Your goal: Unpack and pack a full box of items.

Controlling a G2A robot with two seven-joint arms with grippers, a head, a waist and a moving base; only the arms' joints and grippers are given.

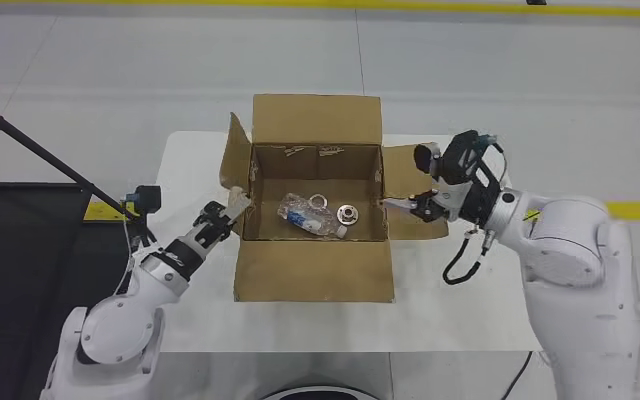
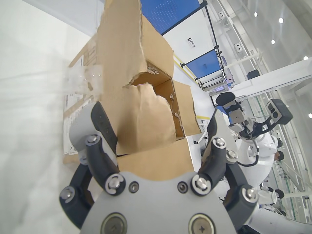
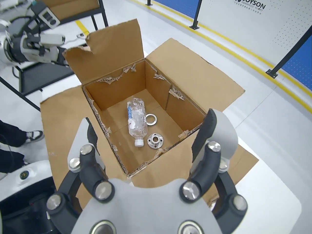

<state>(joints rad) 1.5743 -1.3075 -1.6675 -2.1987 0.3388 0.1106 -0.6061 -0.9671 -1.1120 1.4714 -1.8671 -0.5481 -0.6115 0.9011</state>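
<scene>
An open cardboard box (image 1: 312, 270) stands mid-table with its flaps spread. On its floor lie a crushed clear bottle (image 1: 310, 219), a metal ring (image 1: 320, 200) and a metal flange (image 1: 347, 212). The right wrist view looks down on the bottle (image 3: 136, 118), ring (image 3: 151, 119) and flange (image 3: 154, 141). My left gripper (image 1: 235, 201) is open at the box's left side. The torn left flap (image 2: 136, 113) stands between its fingers (image 2: 104, 125). My right gripper (image 1: 393, 204) is open and empty above the box's right wall, over the right flap.
The box sits on a white table (image 1: 190, 160) with bare strips left, right and in front. A black mat (image 1: 40, 250) and a slanted black pole (image 1: 60, 165) lie to the left. A dark rack with cardboard (image 3: 70, 1) stands beyond the table.
</scene>
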